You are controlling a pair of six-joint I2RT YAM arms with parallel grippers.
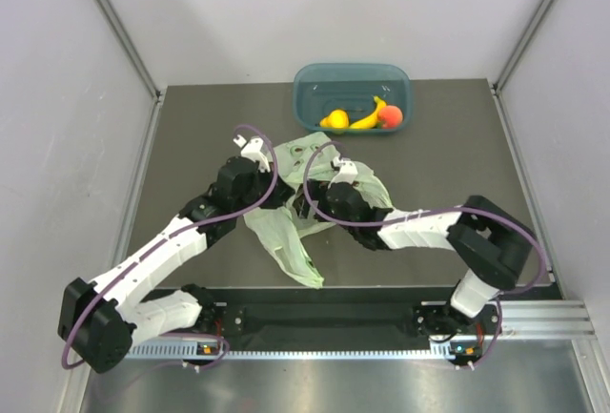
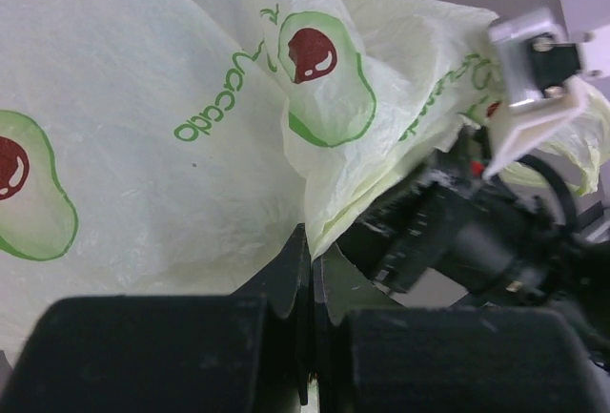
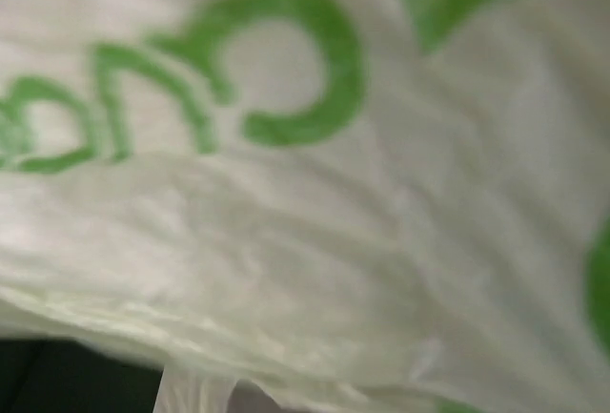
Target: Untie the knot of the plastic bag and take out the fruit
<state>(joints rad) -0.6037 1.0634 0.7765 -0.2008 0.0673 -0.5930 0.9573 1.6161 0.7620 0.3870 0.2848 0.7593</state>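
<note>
The pale green plastic bag (image 1: pixel 286 232) lies crumpled at mid-table between both arms, with a long strip trailing toward the near edge. It fills the left wrist view (image 2: pixel 143 98), printed with avocado marks, and the right wrist view (image 3: pixel 305 241). My left gripper (image 2: pixel 313 260) is shut, pinching an edge of the bag film; from above it (image 1: pixel 280 192) sits at the bag's left side. My right gripper (image 1: pixel 308 205) is pressed into the bag's middle, its fingers hidden by film. I cannot make out a knot. A yellow fruit (image 1: pixel 334 119), banana (image 1: pixel 367 117) and peach (image 1: pixel 391 115) lie in the teal tub (image 1: pixel 315 84).
The teal tub stands at the back centre of the dark table. The right arm's dark wrist (image 2: pixel 457 237) is close to my left gripper, just to its right. Grey walls enclose the table on three sides.
</note>
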